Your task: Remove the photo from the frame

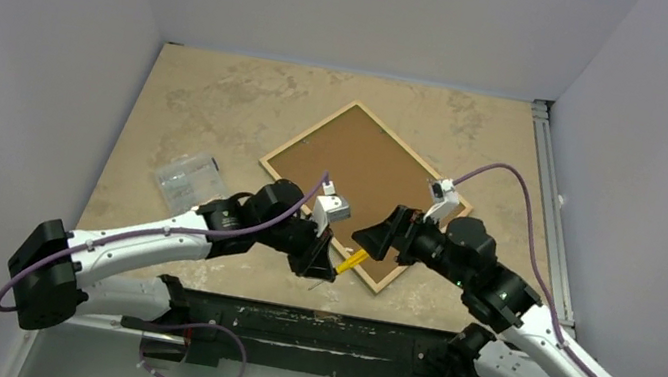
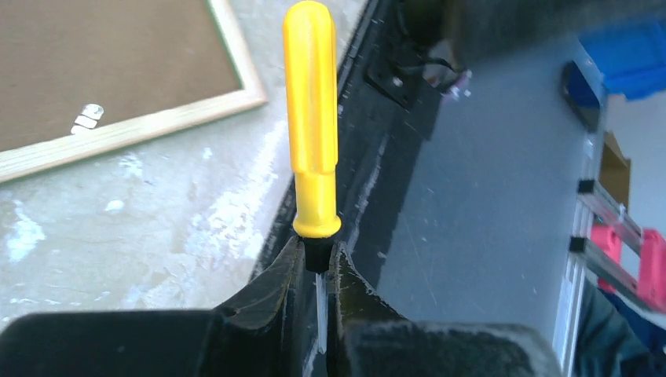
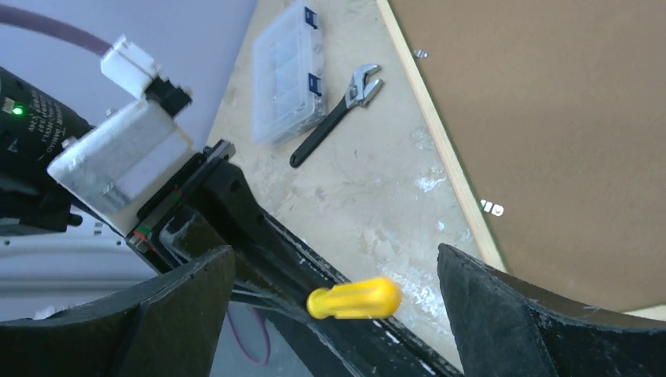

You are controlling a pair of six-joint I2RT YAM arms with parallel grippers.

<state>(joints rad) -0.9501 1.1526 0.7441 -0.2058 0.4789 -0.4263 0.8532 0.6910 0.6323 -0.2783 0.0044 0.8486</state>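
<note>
— where's the frame (image 2: 157, 124)?
— face down on the bench (image 1: 222, 100), turned like a diamond in the middle of the overhead view, brown backing board (image 1: 367, 179) up (the photo is hidden in every view).
— left gripper (image 2: 318, 251)?
— clenched on the shaft of a yellow-handled screwdriver (image 2: 312, 118), just off the frame's lower-left edge.
— and the right gripper (image 3: 334, 255)?
— spread wide, holding nothing; the yellow handle shows between its fingers, untouched.
— anything else?
— a clear plastic box (image 1: 187, 181) and a wrench (image 3: 334, 118), left of the frame.
</note>
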